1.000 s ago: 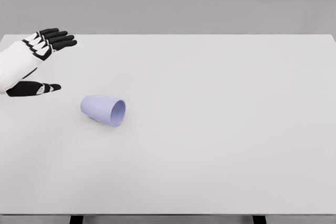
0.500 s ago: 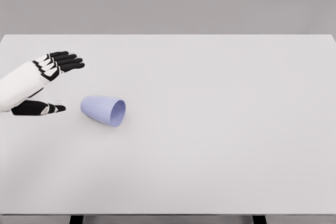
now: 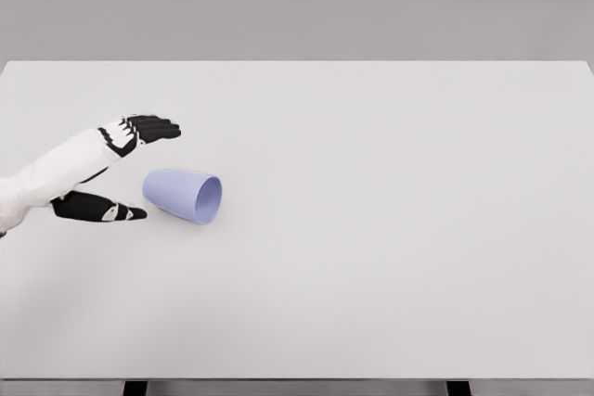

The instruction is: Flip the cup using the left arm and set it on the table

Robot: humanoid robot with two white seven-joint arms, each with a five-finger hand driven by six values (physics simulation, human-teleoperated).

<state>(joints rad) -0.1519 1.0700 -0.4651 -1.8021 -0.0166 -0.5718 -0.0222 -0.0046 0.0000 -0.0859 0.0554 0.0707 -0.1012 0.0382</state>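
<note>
The lavender cup (image 3: 183,195) is lying on its side on the white table (image 3: 390,229), mouth facing 3 o'clock. The left hand (image 3: 116,169) is hovering spread and empty at its 9 o'clock; it should straddle the closed base squarely before closing.

Matt, smooth surfaces are showing all round.

The cup (image 3: 183,195), lying at about 8 o'clock from the table's middle, is looking like smooth matt plastic in pale lavender, its inside wall showing a shade darker with no sharp glint. The table (image 3: 390,229) is reading as a flat, even, off-white top with no grain or sheen (laminate or painted board, the render is not telling which). At 9 o'clock the left hand (image 3: 116,173) is showing a hard white shell, faintly satin, over black fingers (image 3: 158,127) that are appearing duller and rubbery.
</note>
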